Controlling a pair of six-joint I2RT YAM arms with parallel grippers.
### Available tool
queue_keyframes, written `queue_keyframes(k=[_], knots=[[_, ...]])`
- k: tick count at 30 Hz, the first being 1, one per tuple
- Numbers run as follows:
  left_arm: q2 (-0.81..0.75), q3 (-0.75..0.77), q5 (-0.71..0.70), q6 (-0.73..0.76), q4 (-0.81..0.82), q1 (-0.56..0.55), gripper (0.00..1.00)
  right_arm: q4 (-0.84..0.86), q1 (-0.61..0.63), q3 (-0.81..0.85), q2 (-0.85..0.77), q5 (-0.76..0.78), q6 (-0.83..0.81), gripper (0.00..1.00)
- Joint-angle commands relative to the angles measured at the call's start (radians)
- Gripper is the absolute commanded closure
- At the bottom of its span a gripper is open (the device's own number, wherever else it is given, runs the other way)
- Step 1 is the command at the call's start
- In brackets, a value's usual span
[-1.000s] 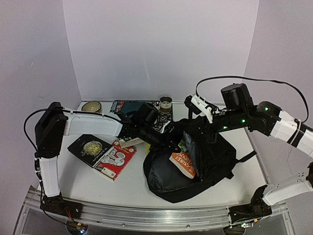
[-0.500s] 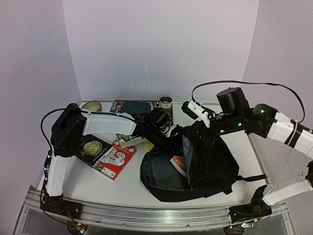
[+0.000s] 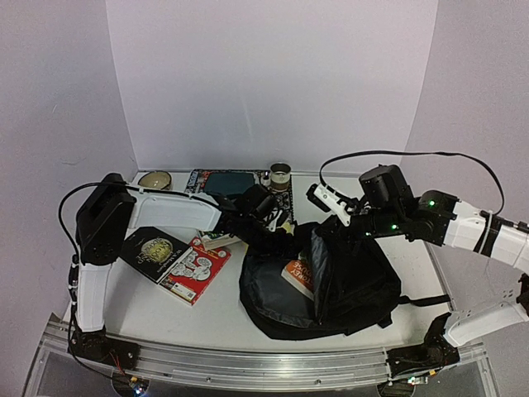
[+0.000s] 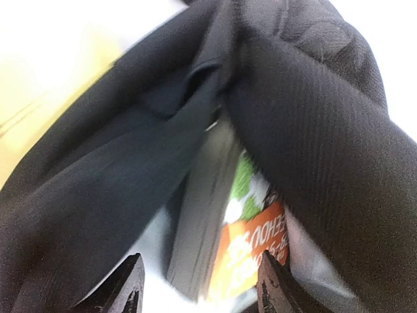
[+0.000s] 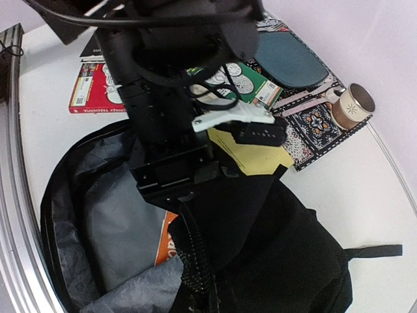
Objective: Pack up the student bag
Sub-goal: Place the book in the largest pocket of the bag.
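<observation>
The student bag [image 3: 347,285] lies open in the middle of the table, black with a grey lining [image 5: 117,215]. An orange book [image 3: 299,277] stands inside it, its cover showing orange and green [image 4: 254,241]. My left gripper [image 4: 203,290] reaches into the bag's mouth from the left [image 3: 285,240]. It is open, and the book's edge stands just beyond its dark fingertips [image 4: 133,287]. My right gripper [image 3: 321,225] is shut on the bag's upper zip edge [image 5: 195,274] and holds it up. Its own fingers are hidden under the fabric.
A black book [image 3: 153,248], a red book [image 3: 194,269] and a green book [image 3: 219,240] lie left of the bag. A yellow sheet [image 5: 251,156] sits by the bag's top. A teal pad on a patterned mat [image 3: 231,182], a bowl [image 3: 154,179] and a cup [image 3: 281,174] line the back wall.
My left gripper has opened and let go of the orange book, which now sits deeper in the bag. The right arm has drawn the bag's edge down and slightly leftward.
</observation>
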Motion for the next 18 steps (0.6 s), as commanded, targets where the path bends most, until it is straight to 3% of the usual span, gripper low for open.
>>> queue_keyframes(k=[1, 7, 18], knots=[[-0.126, -0.06, -0.119, -0.152, 0.037, -0.045, 0.39, 0.081, 0.002, -0.008, -0.016, 0.067, 0.041, 1.0], [-0.167, -0.125, -0.184, -0.273, 0.079, -0.119, 0.34, 0.116, 0.003, 0.004, -0.007, 0.067, 0.049, 1.0], [-0.125, -0.267, -0.177, -0.483, 0.332, -0.143, 0.35, 0.136, 0.003, 0.027, 0.009, 0.037, 0.055, 1.0]])
